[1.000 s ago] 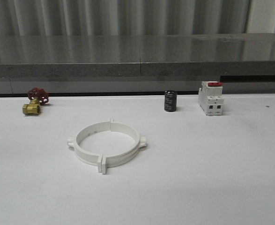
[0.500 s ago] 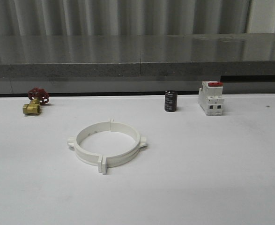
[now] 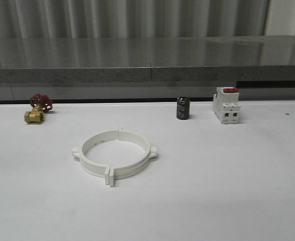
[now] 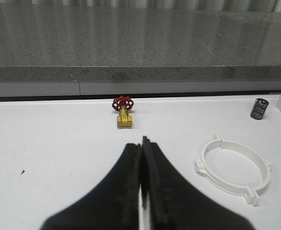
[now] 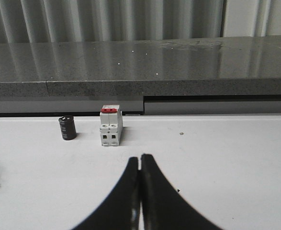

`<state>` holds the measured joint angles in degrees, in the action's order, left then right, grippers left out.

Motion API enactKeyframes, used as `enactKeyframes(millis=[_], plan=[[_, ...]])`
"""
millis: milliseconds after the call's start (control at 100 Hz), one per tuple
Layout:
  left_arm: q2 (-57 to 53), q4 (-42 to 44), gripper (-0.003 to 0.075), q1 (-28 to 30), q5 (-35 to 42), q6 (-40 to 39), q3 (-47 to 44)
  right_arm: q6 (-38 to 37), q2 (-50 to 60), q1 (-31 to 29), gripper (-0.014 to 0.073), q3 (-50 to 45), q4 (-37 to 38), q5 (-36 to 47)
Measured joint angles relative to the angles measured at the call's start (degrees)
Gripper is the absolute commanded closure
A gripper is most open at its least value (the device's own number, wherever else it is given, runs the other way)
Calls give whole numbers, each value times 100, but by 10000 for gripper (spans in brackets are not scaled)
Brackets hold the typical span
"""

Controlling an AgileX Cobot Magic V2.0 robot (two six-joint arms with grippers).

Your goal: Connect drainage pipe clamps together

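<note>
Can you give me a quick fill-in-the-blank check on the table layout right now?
1. The two white plastic half-ring pipe clamps lie together forming one ____.
2. The brass valve has a ____ handwheel.
3. The black cylindrical capacitor stands just left of the white ____ with the red top.
4. The left end effector is ____.

Missing words: ring; red; breaker; shut

Almost nothing differs from the earlier front pictures. The joined drainage pipe clamps [image 3: 115, 154] appear a very little nearer to the front edge of the table than one second ago; the shift is so small that it may be only picture noise.
</note>
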<state>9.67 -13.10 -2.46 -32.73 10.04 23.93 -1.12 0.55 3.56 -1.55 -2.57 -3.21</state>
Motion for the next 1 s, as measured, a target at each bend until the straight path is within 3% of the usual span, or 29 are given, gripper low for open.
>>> enactKeyframes(millis=[330, 560, 800, 1000], plan=[[0, 0, 741, 0, 85, 0, -103, 0, 0, 0, 659, 0, 0, 0], [-451, 615, 741, 0, 620, 0, -675, 0, 0, 0, 659, 0, 0, 0], [-998, 1489, 741, 0, 768, -1052, -1542, 0, 0, 0, 659, 0, 0, 21], [-998, 1658, 741, 0, 1612, -1333, -2176, 0, 0, 0, 659, 0, 0, 21]])
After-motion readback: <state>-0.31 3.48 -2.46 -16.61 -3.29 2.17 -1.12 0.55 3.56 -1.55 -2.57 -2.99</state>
